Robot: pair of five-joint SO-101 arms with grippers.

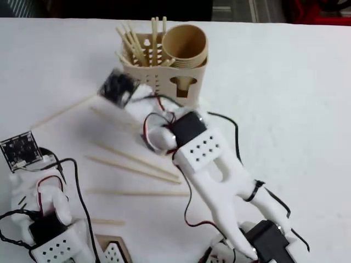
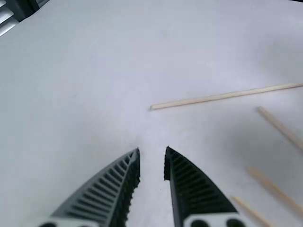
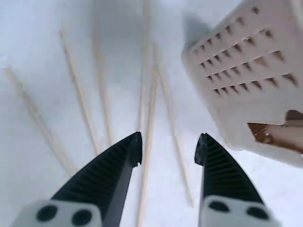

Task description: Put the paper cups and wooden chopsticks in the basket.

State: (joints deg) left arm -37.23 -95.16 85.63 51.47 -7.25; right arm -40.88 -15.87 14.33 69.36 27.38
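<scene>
Fixed high, looking steeply down over the table (image 1: 296, 82). From the left wrist, close and low above the surface, facing several chopsticks (image 2: 227, 96). From the right wrist, close above scattered chopsticks (image 3: 79, 97) beside the basket (image 3: 236, 71), both shared with the high view.

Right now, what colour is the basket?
The basket is cream-white with perforated walls; it shows best in the high view.

Stacked brown paper cups (image 1: 185, 45) are sitting upright inside the cream perforated basket (image 1: 164, 76), beside wooden chopsticks (image 1: 133, 45) leaning there; loose chopsticks (image 1: 134, 167) are lying flat outside it.
</scene>
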